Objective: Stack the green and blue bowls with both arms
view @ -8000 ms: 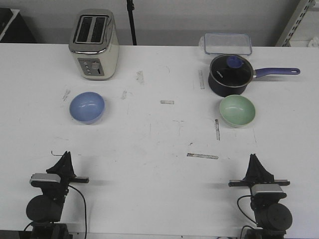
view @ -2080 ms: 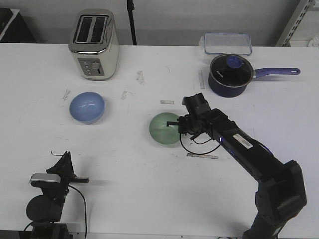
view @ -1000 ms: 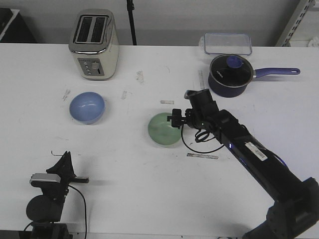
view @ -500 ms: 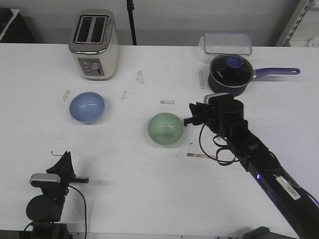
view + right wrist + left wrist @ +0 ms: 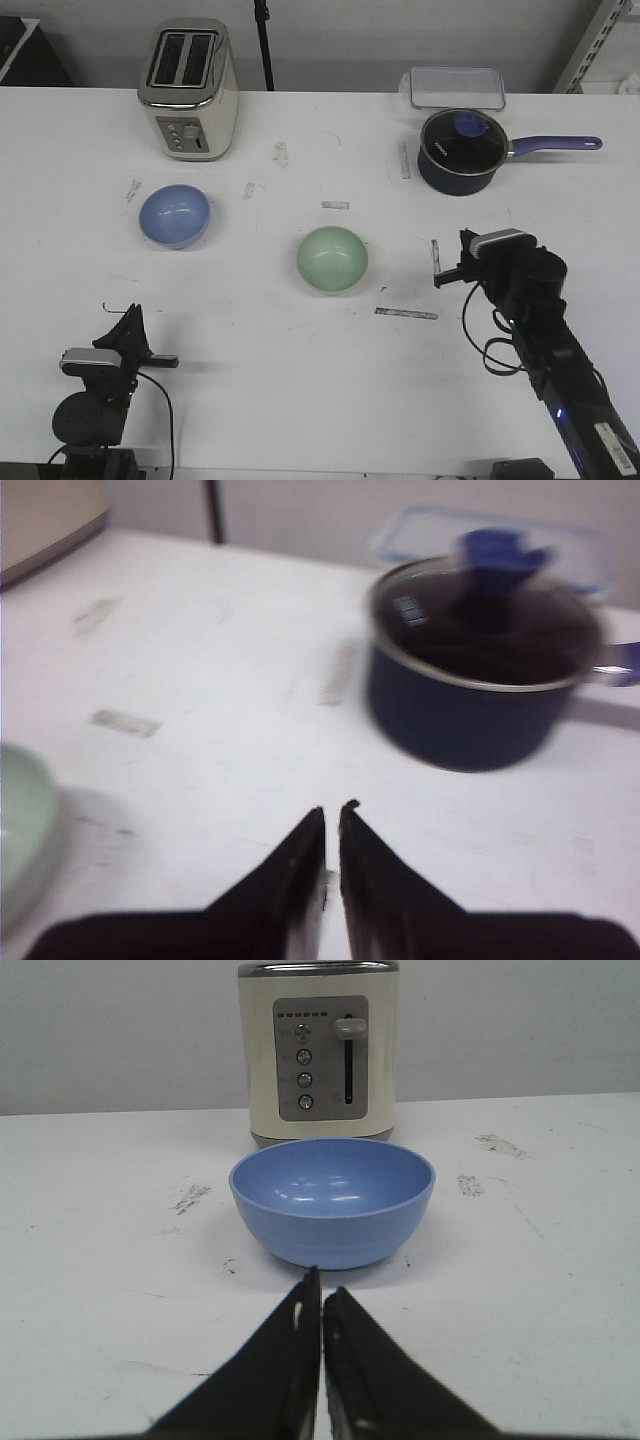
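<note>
The blue bowl [image 5: 175, 216] sits upright on the left of the table, in front of the toaster. The green bowl [image 5: 332, 259] sits upright near the table's middle, free of any gripper. My right gripper [image 5: 465, 250] is shut and empty, to the right of the green bowl and apart from it. In the right wrist view its jaws [image 5: 332, 815] are together and the green bowl's rim [image 5: 20, 830] shows at the edge. My left gripper [image 5: 125, 322] is shut and empty at the near left; the left wrist view [image 5: 321, 1295] shows the blue bowl [image 5: 333, 1200] just ahead of it.
A cream toaster [image 5: 188, 90] stands at the back left. A dark navy pot with lid and long handle [image 5: 462, 150] and a clear lidded container [image 5: 456, 87] stand at the back right. Tape marks [image 5: 405, 313] dot the white table.
My right arm carried the green bowl from beside the pot to the table's middle, let it go, and has drawn back to the right and nearer, jaws now shut. The left arm has not moved.
</note>
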Controlling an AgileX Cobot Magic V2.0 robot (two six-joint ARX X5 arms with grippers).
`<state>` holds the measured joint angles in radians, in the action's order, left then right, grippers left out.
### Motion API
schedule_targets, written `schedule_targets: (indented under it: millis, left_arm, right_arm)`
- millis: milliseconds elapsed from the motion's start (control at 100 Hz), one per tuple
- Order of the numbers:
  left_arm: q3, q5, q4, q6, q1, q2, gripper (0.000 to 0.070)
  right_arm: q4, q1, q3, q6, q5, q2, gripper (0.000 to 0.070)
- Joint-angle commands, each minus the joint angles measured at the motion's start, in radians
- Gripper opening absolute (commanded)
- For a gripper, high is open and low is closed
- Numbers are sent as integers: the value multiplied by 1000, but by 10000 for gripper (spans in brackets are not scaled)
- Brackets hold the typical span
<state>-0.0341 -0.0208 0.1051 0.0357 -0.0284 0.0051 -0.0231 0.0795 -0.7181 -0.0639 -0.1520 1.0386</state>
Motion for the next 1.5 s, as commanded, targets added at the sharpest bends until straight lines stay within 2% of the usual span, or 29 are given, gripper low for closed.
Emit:
schedule_targets:
  millis: [0,160,280,560,630,820,930,1490]
  left_arm:
    - [23,2,16,5,1,-2,3]
    - [23,2,16,5,1,-2,3]
    - [23,2,16,5,1,-2,3]
    - [23,2,16,5,1,-2,3]
    - [23,2,16,5,1,-2,3]
    - [23,2,16,5,1,-2,3]
    - [23,2,16,5,1,-2,3]
    - [23,2,16,5,1,-2,3]
  right_arm:
    - [32,-28,30,-11,3,-31,15]
    - [148,-79,144,71,4,-165,15]
    - [224,-98,232,85,5,-280,15]
    - [222,-103,396,85,68,-597,15]
    - [187,-103,418,85,82,-679,15]
    - [-31,-103,420,86,82,-857,15]
    - [-110,-103,420,86,82,-937,15]
    - [-120,-103,420,90,82,-1012,15]
